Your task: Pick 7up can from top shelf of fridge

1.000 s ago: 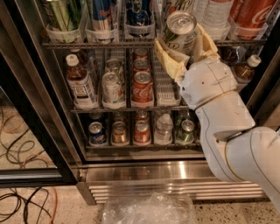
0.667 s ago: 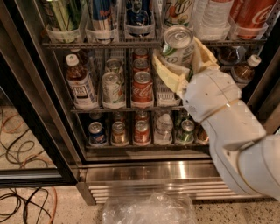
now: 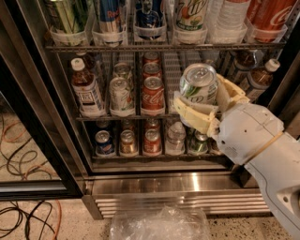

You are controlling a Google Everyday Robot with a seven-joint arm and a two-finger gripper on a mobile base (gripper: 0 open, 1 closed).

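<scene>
View: camera view, the only one.
Landmark: top shelf [image 3: 154,47] of the fridge [image 3: 187,183].
Claw: gripper [image 3: 206,98] sits below the top shelf's front rail, under its right half. The white arm comes in from lower right.
Claw state: clamped on the 7up can [image 3: 198,83], one cream finger [image 3: 192,115] across its near side, the other behind it at right.
Can place: out of its holder, below the top shelf. How far in front of the shelf, cannot tell.
Can axis: near upright, lid tipped toward the camera. The fingers cross it sideways.
Above: a similar pale can [image 3: 191,14] stands on the top shelf, right over the held one.
Neighbour: brown bottle [image 3: 260,79] below the shelf, near the rear finger.
Judgement: lift looks done. Pull-out should run down-right along the arm, watching that bottle.
</scene>
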